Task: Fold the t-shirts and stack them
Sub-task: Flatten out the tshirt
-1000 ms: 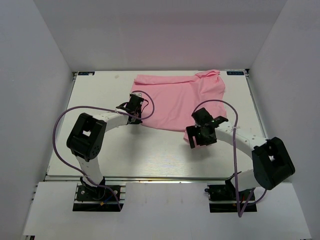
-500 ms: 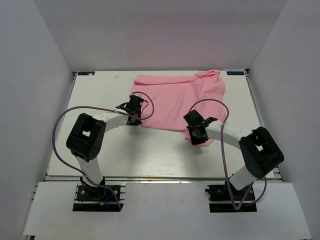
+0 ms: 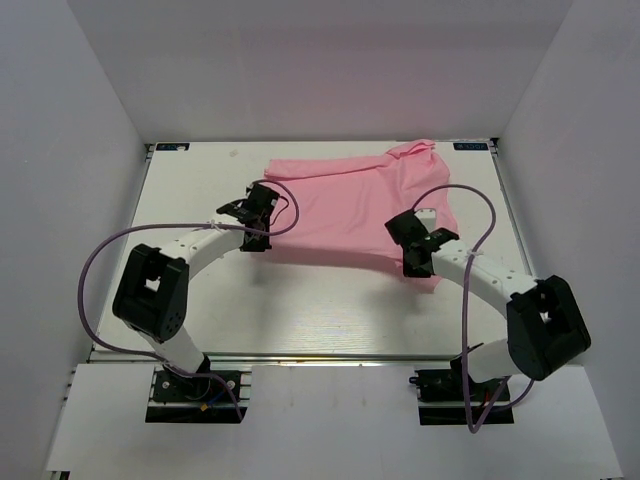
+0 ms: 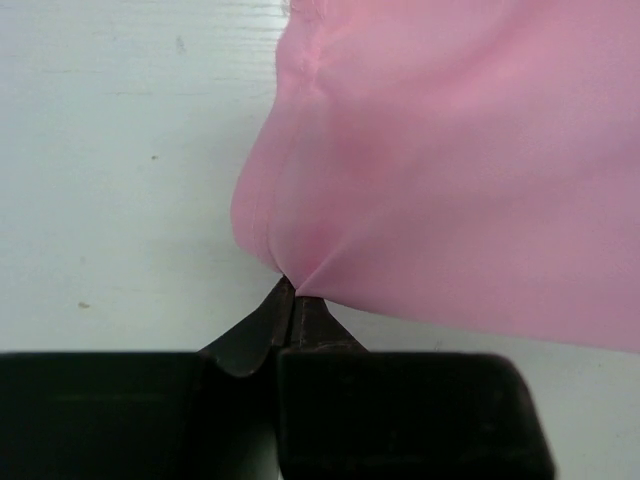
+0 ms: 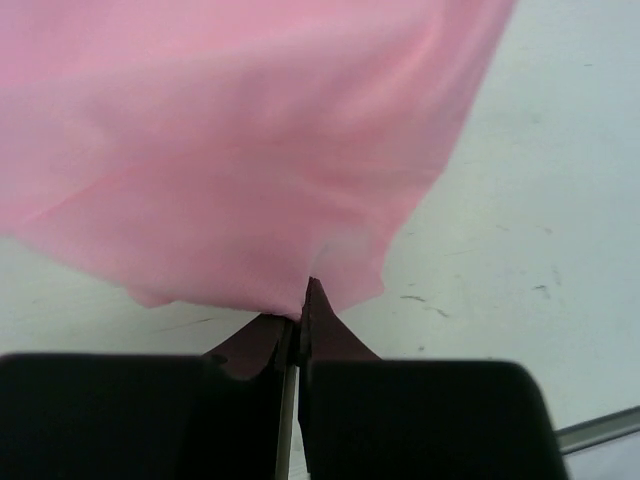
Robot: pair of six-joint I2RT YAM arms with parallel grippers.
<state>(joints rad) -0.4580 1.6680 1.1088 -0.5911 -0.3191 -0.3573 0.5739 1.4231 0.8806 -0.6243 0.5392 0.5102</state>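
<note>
**First speaker:** What is seen first, and where is it placed?

**Second speaker:** A white rectangular tabletop [image 3: 200,310] is seen from above. A plain light-pink short-sleeved t-shirt [image 3: 340,200] of thin fabric is spread over its far half, from about 12 o'clock towards 2 o'clock. The cloth is bunched at the 1 o'clock corner.

**First speaker:** How is the cloth held?

**Second speaker:** It is pinched at two points along its near edge. The left gripper [image 4: 290,297] is closed tight on the t-shirt's 7 o'clock corner, with a small tuck of fabric nipped between the black fingertips. The right gripper [image 5: 303,297] is likewise clamped onto a thin edge of fabric at about 5 o'clock.

**First speaker:** Is the near edge lying flat?

**Second speaker:** In the overhead view a shadow is cast on the tabletop beneath that edge. Creases are drawn in the fabric towards each pinch.
</note>
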